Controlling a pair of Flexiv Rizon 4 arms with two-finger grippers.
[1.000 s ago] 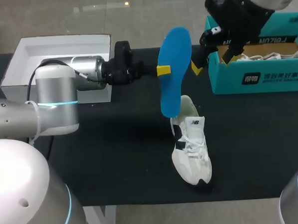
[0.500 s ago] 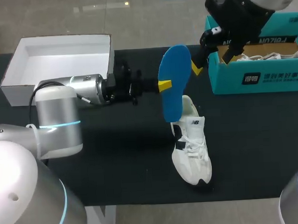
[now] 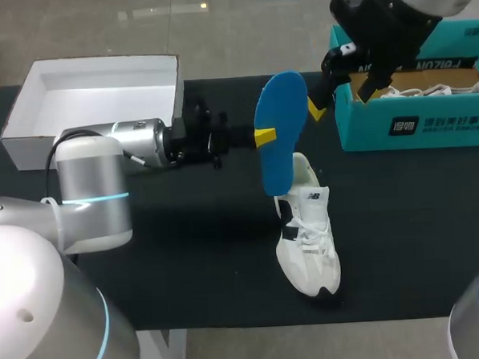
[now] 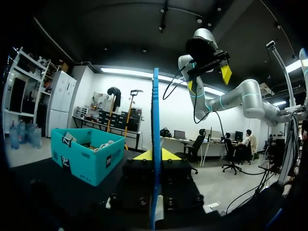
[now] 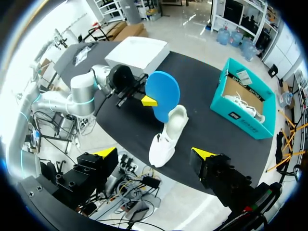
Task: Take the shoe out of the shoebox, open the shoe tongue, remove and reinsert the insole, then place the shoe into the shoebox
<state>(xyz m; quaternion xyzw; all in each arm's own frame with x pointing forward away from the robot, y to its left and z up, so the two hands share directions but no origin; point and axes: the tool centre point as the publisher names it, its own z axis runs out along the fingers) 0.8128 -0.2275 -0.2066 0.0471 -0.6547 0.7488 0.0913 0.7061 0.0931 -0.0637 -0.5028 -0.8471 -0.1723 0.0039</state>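
Note:
A blue insole (image 3: 281, 129) stands nearly upright in the air with my left gripper (image 3: 264, 135) shut on its edge. Its lower end hangs just over the heel opening of the white shoe (image 3: 308, 232), which lies on the black table. In the left wrist view the insole (image 4: 155, 144) shows edge-on between the yellow tips of my left gripper (image 4: 155, 155). My right gripper (image 3: 335, 94) hangs open and empty high over the table, near the teal shoebox (image 3: 418, 130). From there the right wrist view looks down on the insole (image 5: 162, 94) and the shoe (image 5: 166, 137).
A second white shoe (image 3: 428, 91) lies inside the teal shoebox at the back right. An open white box (image 3: 98, 94) sits at the back left, behind my left arm. The black tabletop (image 3: 187, 255) spreads out on both sides of the shoe.
One second ago the insole was higher; my left arm has since brought it down towards the shoe's heel opening. Over the last half second nothing has moved. The right arm stays still.

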